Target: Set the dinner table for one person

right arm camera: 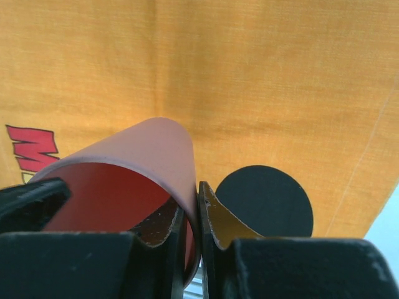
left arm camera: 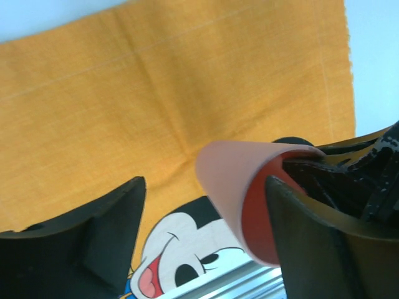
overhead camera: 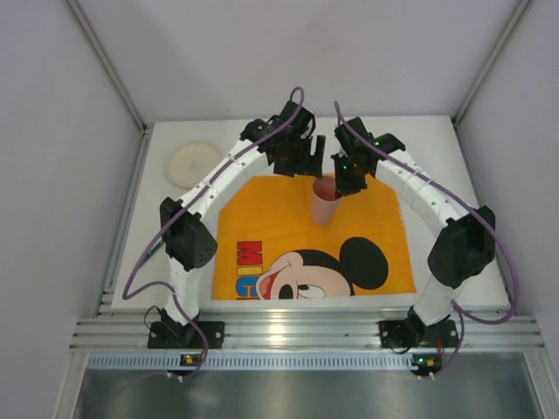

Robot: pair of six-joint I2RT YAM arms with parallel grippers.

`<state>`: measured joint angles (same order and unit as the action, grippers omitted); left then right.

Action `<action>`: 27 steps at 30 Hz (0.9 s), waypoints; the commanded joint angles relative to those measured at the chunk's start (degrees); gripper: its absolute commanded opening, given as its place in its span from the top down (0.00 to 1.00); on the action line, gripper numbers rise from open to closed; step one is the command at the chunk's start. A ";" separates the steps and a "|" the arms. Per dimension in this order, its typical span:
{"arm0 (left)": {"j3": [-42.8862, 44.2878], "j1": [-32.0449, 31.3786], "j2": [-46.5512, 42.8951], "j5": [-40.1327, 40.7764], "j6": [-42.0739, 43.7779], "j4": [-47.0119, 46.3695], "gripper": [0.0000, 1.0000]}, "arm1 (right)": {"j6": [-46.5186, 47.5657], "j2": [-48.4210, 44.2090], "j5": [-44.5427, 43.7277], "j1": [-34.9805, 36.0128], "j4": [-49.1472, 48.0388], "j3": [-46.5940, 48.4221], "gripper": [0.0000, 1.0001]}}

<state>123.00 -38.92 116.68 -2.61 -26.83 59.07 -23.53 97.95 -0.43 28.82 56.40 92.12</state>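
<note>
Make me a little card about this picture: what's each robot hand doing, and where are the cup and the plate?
Cup: pink tapered cup, tilted, over the orange Mickey Mouse cloth mat
Right gripper: shut on the cup's rim, one finger inside it
Left gripper: open, not gripping the cup
Plate: round cream plate, on the white table, beyond the mat's left corner

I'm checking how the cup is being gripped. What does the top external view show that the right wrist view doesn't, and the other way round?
Only the top external view shows the plate lying on the white table beyond the mat's far left corner, and the left end effector open beside the cup. Only the right wrist view shows the right end effector pinching the cup's wall, one finger inside and one outside. Both show the pink cup above the orange mat.
</note>
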 commanded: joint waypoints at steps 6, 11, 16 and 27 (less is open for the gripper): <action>-5.28 9.63 -10.31 5.16 -1.65 -3.95 0.10 | 4.01 0.66 -5.72 -6.04 1.70 2.72 1.00; -16.99 21.06 -16.57 3.58 -2.18 -9.40 0.07 | 4.81 0.66 -7.57 -12.81 -1.99 1.66 1.00; -23.50 26.08 -19.47 3.67 0.10 -10.99 0.08 | 4.98 3.47 -11.43 -16.77 -4.37 2.98 1.00; -28.52 31.53 -20.79 4.28 -1.12 -11.96 0.10 | 0.59 4.71 -16.36 -18.10 -20.61 -9.49 1.00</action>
<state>95.18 -9.63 99.22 1.08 -27.75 50.33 -20.86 103.59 -14.55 11.00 43.97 85.01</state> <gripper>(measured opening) 0.905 0.095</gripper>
